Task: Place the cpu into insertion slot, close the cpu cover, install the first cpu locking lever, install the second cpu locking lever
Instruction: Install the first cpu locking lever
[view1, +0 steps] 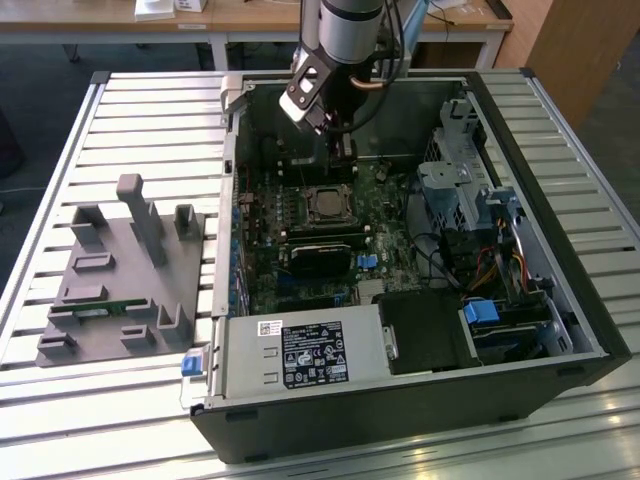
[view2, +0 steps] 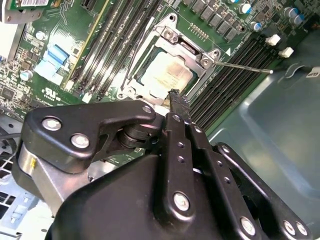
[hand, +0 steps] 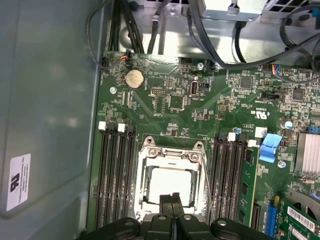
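Above the mobo in the open PC case, the pincer is seen w/ fingers pressed together, nothing held. The cpu is seated in the insertion slot, w/ the cpu cover laid flat around it. One thin locking lever is angled out from a corner.

- The arm is a smooth silver-grey cylinder in the exterior view, with a pale-edged black bracket mounted at its wrist.
- The gripper is matte black — flat linkage bars joined by round silver screws.
- Its fingers are narrow and black.
- A brushed metal block behind the linkage carries a small yellow mark.
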